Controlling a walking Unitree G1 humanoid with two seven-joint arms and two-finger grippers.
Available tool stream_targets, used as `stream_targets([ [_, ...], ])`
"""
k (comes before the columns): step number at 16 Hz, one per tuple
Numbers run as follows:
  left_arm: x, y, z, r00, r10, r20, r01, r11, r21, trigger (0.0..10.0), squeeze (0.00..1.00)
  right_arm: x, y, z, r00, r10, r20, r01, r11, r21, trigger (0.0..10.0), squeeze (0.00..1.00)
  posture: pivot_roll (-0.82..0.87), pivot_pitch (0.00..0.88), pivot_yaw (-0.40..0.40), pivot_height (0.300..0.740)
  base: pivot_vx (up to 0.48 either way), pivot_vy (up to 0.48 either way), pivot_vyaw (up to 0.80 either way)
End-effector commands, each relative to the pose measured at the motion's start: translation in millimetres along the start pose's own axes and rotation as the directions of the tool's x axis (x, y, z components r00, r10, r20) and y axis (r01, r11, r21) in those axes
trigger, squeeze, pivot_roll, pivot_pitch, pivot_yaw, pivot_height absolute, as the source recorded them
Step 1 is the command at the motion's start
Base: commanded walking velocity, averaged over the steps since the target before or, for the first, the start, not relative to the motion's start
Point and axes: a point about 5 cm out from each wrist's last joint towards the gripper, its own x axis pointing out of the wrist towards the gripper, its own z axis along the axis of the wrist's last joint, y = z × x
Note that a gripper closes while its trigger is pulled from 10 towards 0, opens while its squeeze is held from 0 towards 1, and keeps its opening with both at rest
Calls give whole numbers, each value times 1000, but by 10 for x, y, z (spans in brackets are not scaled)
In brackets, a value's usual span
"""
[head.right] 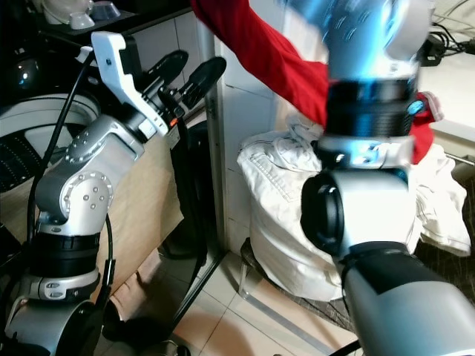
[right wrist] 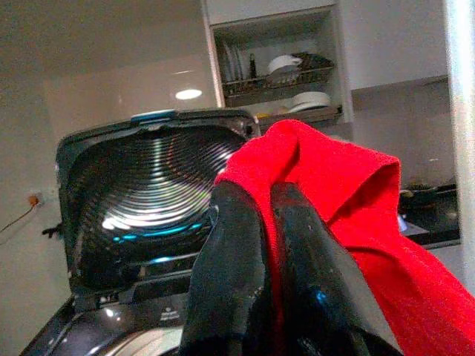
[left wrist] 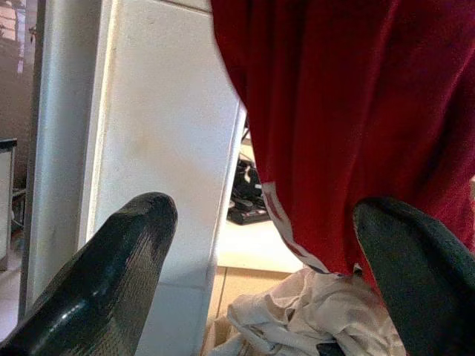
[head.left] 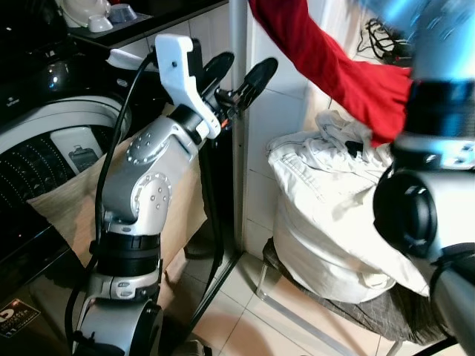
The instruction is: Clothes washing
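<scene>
A low chair [head.left: 326, 308] with thin metal legs stands on the pale tiled floor [head.left: 245, 319], at about four o'clock from the washing machine [head.left: 52, 141]. Heaped directly on its dark seat is a pile of cream-white clothes [head.left: 326, 215], bulging over the edge.

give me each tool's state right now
Left tool: open, holding nothing.
Right tool: shut on the red garment.
</scene>
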Motion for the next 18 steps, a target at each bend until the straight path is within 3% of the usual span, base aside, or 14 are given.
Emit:
stream_targets([
  [1,-12,-74,-15,999,-46,17,47,997,-64,10000,1000,-83,-39,54,1000,-11,21,11,1000,16,0,0,-47,0,21,740,0,0,0],
  [2,-11,-111,-28,997,-62,40,66,992,-110,10000,1000,-140,-60,23,1000,-21,9,20,999,33,0,0,-52,0,24,740,0,0,0],
  [3,-10,-119,-35,997,-62,45,67,991,-117,10000,1000,-160,-64,12,1000,-23,5,23,999,42,0,0,-52,0,24,740,0,0,0],
  [5,18,-159,-105,997,-67,24,69,992,-108,10000,1000,-366,-122,-67,996,-67,-53,68,998,18,0,0,-68,0,31,740,0,0,0],
  [7,-18,-133,-166,997,-70,-20,68,994,-81,10000,1000,-708,-273,-170,967,-184,-179,162,978,-134,0,0,-90,0,46,740,0,0,0],
  [8,-47,-112,-193,995,-82,-55,79,995,-54,10000,1000,-928,-379,-254,918,-288,-273,206,934,-291,0,0,-97,0,51,740,0,0,0],
  [9,-60,-106,-204,993,-91,-71,88,995,-40,10000,1000,-1030,-423,-292,892,-330,-310,220,915,-339,0,0,-99,0,52,740,0,0,0],
  [11,-103,-116,-247,983,-137,-122,136,991,-13,10000,1000,-1459,-586,-345,762,-504,-407,251,809,-532,0,0,-107,0,57,740,0,0,0],
  [12,-109,-128,-270,979,-152,-138,152,988,-12,10000,1000,-1618,-646,-348,706,-567,-424,273,771,-576,0,0,-113,0,60,740,0,0,0],
  [15,-87,-185,-338,970,-177,-165,177,984,-14,10000,1000,-1939,-750,-416,602,-642,-475,288,729,-621,0,0,-132,0,69,740,0,0,0],
  [17,-77,-202,-356,967,-186,-173,186,982,-13,10000,1000,-2054,-796,-496,559,-661,-501,283,720,-634,0,0,-133,0,69,740,0,0,0],
  [18,-68,-240,-376,960,-208,-185,210,978,-11,10000,1000,-2218,-856,-644,504,-675,-540,289,720,-630,0,0,-130,0,64,740,0,0,0],
])
